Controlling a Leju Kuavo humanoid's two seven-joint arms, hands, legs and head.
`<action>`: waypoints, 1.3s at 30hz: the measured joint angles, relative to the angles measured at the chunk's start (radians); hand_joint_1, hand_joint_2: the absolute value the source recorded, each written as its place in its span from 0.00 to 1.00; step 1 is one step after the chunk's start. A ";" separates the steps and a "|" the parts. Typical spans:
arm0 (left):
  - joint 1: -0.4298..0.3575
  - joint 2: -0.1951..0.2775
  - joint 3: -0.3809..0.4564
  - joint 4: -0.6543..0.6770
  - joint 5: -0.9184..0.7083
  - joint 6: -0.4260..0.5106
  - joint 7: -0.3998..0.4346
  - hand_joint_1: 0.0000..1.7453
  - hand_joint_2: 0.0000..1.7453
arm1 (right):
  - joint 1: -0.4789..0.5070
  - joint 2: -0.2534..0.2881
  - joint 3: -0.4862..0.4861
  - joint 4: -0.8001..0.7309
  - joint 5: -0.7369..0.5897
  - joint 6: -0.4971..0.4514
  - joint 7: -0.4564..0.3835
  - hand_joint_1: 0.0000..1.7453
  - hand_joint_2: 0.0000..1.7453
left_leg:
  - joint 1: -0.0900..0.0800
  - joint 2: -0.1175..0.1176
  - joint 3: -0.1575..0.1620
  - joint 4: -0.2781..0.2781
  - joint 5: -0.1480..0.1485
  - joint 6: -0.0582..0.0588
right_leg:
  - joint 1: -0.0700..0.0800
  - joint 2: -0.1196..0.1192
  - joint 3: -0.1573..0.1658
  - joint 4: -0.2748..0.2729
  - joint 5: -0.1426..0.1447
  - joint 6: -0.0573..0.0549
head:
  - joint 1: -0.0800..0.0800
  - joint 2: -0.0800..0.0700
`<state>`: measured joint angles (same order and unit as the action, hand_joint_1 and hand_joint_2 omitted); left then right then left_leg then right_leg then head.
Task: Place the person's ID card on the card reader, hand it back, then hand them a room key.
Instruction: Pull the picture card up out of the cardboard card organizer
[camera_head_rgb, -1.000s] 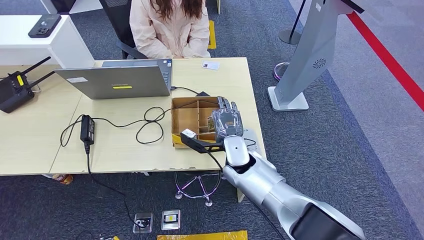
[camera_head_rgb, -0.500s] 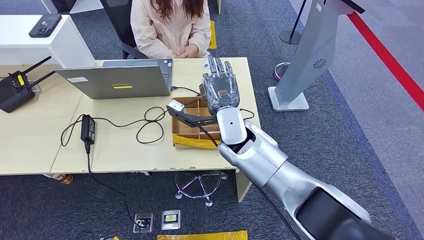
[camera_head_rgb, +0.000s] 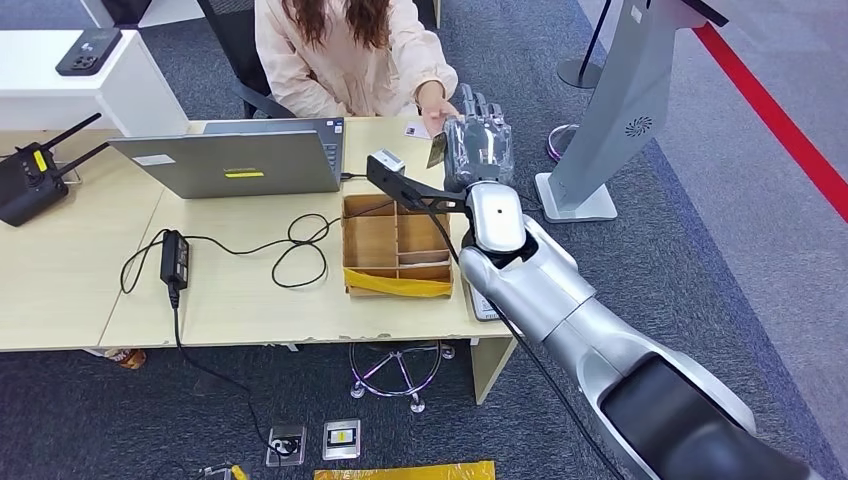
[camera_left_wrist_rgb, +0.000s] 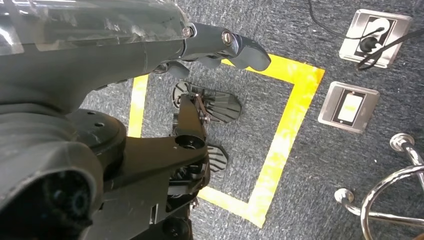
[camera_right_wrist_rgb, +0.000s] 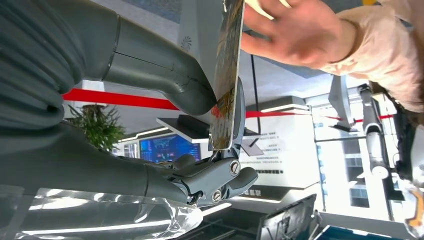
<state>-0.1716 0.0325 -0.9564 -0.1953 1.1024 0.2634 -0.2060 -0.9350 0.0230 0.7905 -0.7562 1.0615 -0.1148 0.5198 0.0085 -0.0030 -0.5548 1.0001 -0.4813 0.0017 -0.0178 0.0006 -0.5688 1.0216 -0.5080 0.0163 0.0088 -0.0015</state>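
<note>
My right hand (camera_head_rgb: 478, 135) is raised over the far edge of the desk and pinches a patterned card (camera_right_wrist_rgb: 227, 75) between thumb (camera_right_wrist_rgb: 165, 80) and fingers (camera_right_wrist_rgb: 220, 175). In the head view the card (camera_head_rgb: 437, 151) shows edge-on at the hand's left side. The seated person's open hand (camera_head_rgb: 437, 98) reaches toward it, and its fingers (camera_right_wrist_rgb: 295, 32) are right at the card's far end. A small white card (camera_head_rgb: 416, 130) lies on the desk in front of the person. My left hand (camera_left_wrist_rgb: 220, 47) hangs over the floor and holds nothing.
A cardboard box (camera_head_rgb: 395, 245) with compartments stands on the desk below my right arm. A laptop (camera_head_rgb: 235, 160), a cable and power brick (camera_head_rgb: 176, 258), and a black radio (camera_head_rgb: 25, 180) lie to the left. A white kiosk stand (camera_head_rgb: 620, 110) rises beside the desk's right end.
My right hand rose from the cardboard box and moved forward to the desk's far edge with the card. The person leaned in and stretched a hand out to it.
</note>
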 joint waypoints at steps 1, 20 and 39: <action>-0.001 0.000 0.000 0.000 0.000 0.000 0.000 0.00 0.00 | -0.003 -0.001 -0.003 0.006 -0.001 0.000 0.000 1.00 1.00 | 0.000 0.000 0.000 0.000 0.000 0.000 | 0.000 0.000 0.000 0.000 0.000 0.000 | 0.000 0.000; -0.004 -0.015 -0.002 0.000 -0.045 0.000 0.026 0.00 0.00 | -0.023 -0.091 -0.006 0.042 -0.019 0.088 0.084 1.00 1.00 | 0.000 0.000 -0.001 0.000 0.000 0.000 | 0.000 0.000 -0.001 0.000 0.000 0.000 | 0.000 0.000; -0.001 -0.025 -0.002 -0.001 -0.048 0.005 0.043 0.00 0.00 | 0.003 -0.146 -0.004 -0.007 -0.019 0.107 0.103 0.00 0.00 | 0.000 0.000 -0.001 0.000 0.000 0.000 | 0.000 0.000 -0.001 0.000 0.000 0.000 | 0.000 0.000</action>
<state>-0.1731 0.0078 -0.9579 -0.1961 1.0547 0.2686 -0.1630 -0.9315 -0.1227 0.7863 -0.7635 1.0428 -0.0078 0.6223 0.0087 -0.0031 -0.5557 1.0003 -0.4813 0.0016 -0.0177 0.0006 -0.5699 1.0215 -0.5076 0.0165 0.0087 -0.0015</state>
